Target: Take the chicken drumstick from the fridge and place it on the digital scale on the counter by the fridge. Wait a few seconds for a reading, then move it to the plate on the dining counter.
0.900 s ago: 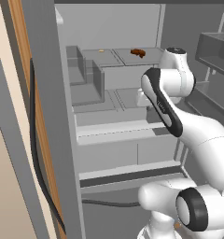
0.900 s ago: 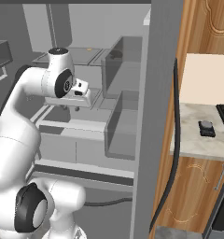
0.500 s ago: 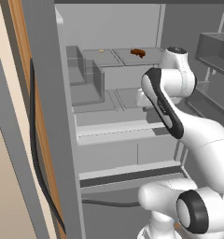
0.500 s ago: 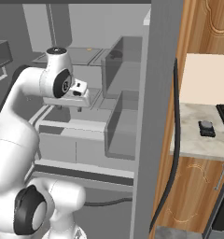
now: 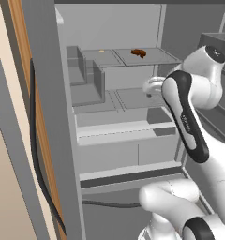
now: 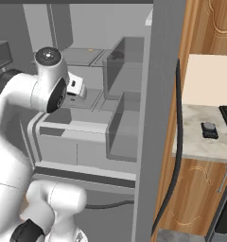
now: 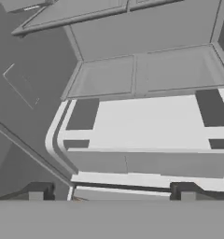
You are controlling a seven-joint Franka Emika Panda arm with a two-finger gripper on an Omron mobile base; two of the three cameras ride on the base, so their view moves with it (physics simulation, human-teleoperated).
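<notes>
Fridge (image 5: 119, 154) door open for access. Drumstick (image 5: 138, 53) lies on upper shelf (image 5: 152, 57), untouched. Gripper (image 7: 111, 193) spread wide, empty, hanging over lower shelves, well below drumstick. Scale (image 6: 209, 130) waits on counter (image 6: 193, 142).

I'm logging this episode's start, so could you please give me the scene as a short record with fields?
fridge: tall dark grey appliance, door open, pale grey shelves
drumstick: small reddish-brown chicken drumstick lying on the upper shelf, untouched
gripper: two-finger gripper open, empty, inside the fridge, looking down on the lower shelves and drawers
scale: small flat black digital scale on the narrow beige marbled counter, nothing on it
</notes>
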